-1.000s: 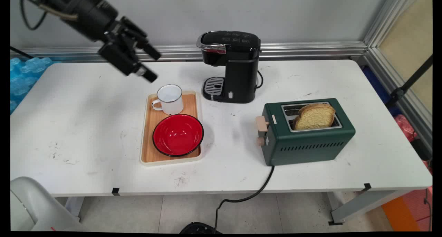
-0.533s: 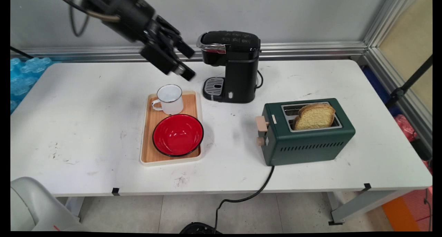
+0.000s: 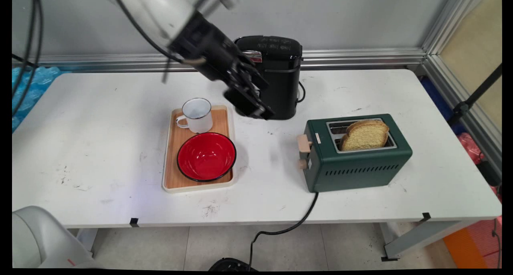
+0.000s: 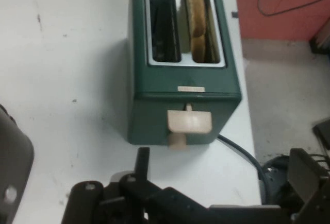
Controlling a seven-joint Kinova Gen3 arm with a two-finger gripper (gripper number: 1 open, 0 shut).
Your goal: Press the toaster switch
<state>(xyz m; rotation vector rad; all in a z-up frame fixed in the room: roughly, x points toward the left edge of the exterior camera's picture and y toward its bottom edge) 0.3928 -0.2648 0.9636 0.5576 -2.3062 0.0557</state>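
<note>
Main view: claw [image 3: 256, 104] hangs above the surface [image 3: 100, 118], in front of the black coffee maker [image 3: 280, 66], right of the tray [image 3: 170, 178]. Green toaster [image 3: 356, 162] lies to its right, apart.

Hand view: claw [image 4: 221, 183] open, empty; toaster [image 4: 183, 110] directly ahead, bread slice [image 4: 195, 13] in one slot.

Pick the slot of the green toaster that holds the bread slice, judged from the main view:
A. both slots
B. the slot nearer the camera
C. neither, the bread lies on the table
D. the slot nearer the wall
B. In the main view the bread slice stands in the near slot of the green toaster, while the slot behind it, toward the wall, shows only bare metal.
</note>
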